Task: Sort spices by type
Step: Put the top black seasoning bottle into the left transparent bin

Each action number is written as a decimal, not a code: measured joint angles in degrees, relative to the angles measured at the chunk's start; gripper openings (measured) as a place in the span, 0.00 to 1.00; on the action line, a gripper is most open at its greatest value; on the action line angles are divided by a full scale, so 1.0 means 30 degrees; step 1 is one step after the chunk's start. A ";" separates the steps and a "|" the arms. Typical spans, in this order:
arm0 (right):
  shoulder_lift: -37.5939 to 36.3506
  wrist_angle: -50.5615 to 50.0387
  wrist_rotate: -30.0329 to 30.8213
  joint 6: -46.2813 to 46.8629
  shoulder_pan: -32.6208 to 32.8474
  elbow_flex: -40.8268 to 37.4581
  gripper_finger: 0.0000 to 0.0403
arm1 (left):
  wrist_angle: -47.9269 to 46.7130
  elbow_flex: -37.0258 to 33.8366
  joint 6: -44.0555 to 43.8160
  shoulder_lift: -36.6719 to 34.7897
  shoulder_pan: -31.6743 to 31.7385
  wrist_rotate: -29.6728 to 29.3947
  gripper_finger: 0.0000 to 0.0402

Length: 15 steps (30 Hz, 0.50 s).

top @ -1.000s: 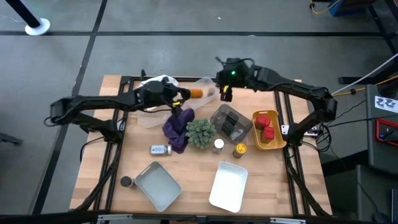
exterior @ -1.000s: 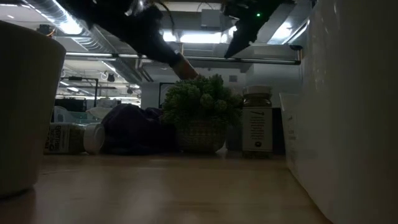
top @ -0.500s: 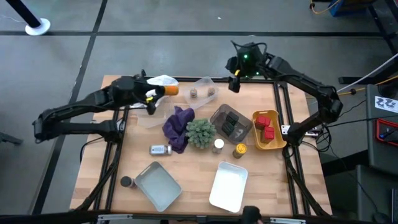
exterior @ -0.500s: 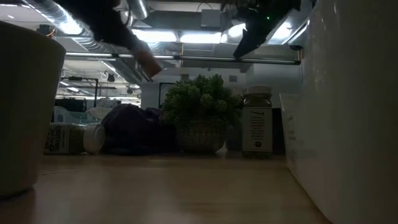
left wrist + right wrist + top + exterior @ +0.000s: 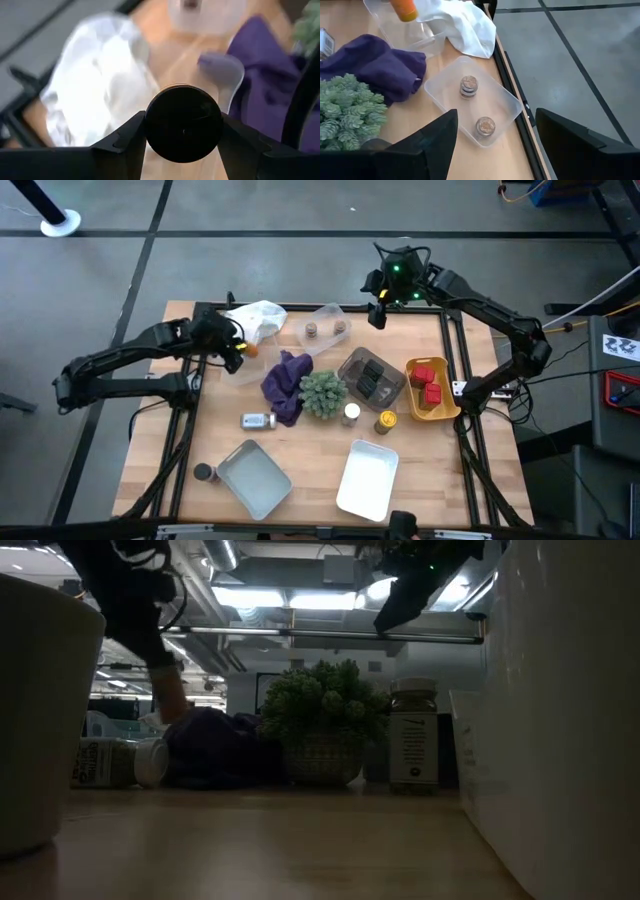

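The left gripper point(image 5: 238, 350) is clamped on a small orange spice jar point(image 5: 250, 350) with a round black cap point(image 5: 183, 123); it hangs over the table's point(image 5: 310, 450) far left part, about ten o'clock from the spiky green plant point(image 5: 322, 393), above a clear tray point(image 5: 410, 35) that lies beside the crumpled white cloth point(image 5: 256, 318); in the left wrist view the two fingers point(image 5: 125, 137) press the cap from either side, and only the cap's dark face shows there.

The right gripper point(image 5: 379, 315) hovers with jaws apart and nothing between them at the table's far edge, about one o'clock from the plant; just beside it lies another clear tray point(image 5: 327, 328) with two brown-capped jars point(image 5: 468, 85) standing upright and apart in it.

At three o'clock from the plant a grey-clear tub point(image 5: 371, 375) holds dark green tins point(image 5: 373, 377); farther that way a yellow tub point(image 5: 433, 391) holds red tins point(image 5: 427, 384); at five o'clock stand a white-capped jar point(image 5: 351, 413) and a gold-capped one point(image 5: 386, 421); at eight o'clock a white-capped clear jar point(image 5: 256, 420) lies on its side by the purple cloth point(image 5: 286, 385); a dark-capped jar point(image 5: 204, 473) stands at seven o'clock, beside a square metal tray point(image 5: 253, 477); a white tray point(image 5: 367, 478) lies at five o'clock near the front edge.
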 joint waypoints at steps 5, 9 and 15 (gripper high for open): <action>0.0000 0.0008 -0.0001 0.0040 -0.0007 0.0000 0.66 | -0.1811 0.0000 -0.1900 0.0359 0.0601 0.0855 0.46; 0.0000 0.0001 -0.0010 0.0055 0.0000 0.0000 0.66 | -0.3438 0.0000 -0.2861 0.0851 0.1128 0.0997 0.46; 0.0000 0.0001 -0.0142 0.0062 0.0000 0.0000 0.66 | -0.4439 0.0000 -0.3393 0.2181 0.1606 0.0996 0.47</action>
